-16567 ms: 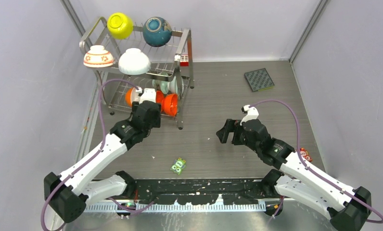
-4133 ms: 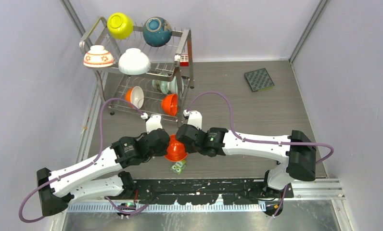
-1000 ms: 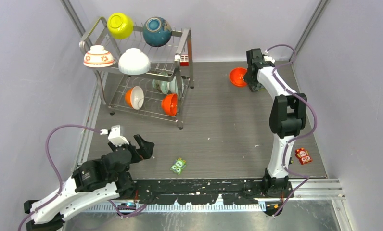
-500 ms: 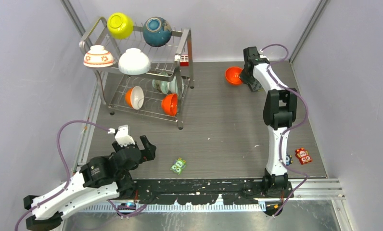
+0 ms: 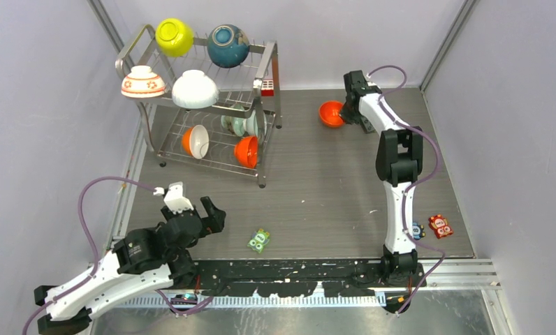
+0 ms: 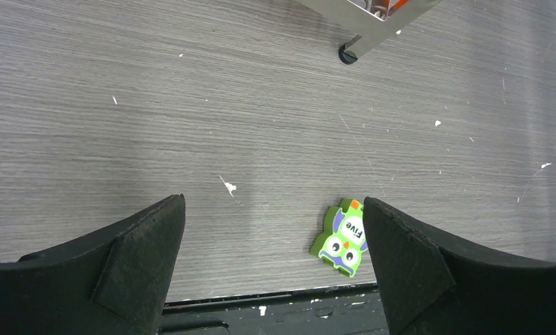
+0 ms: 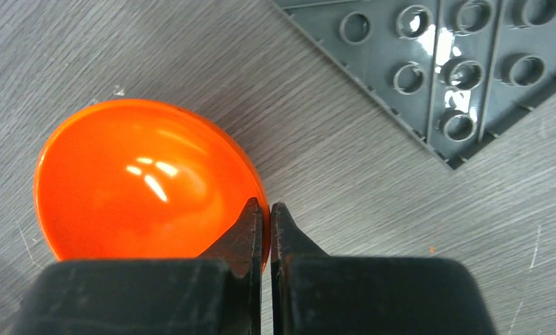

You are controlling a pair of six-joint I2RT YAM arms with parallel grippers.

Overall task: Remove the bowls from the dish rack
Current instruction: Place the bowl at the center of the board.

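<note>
Right of the dish rack (image 5: 267, 64), the right gripper (image 7: 266, 209) pinches an orange bowl (image 7: 142, 174) by its rim. The bowl is mouth-up on the gripper's rack-facing side, and whether it rests on the table (image 5: 317, 181) is unclear. The left gripper (image 5: 212, 211), spread wide and empty, sits in front of the rack, nearer the bowls (image 5: 194, 88) in it — lower ones partly wire-hidden.

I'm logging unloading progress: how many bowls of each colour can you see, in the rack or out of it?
Orange bowls: 3
Yellow-green bowl: 1
Teal bowl: 1
Plain white bowl: 1
White bowl with red flowers: 1
Pale green bowls: 2
Total: 9 bowls
</note>
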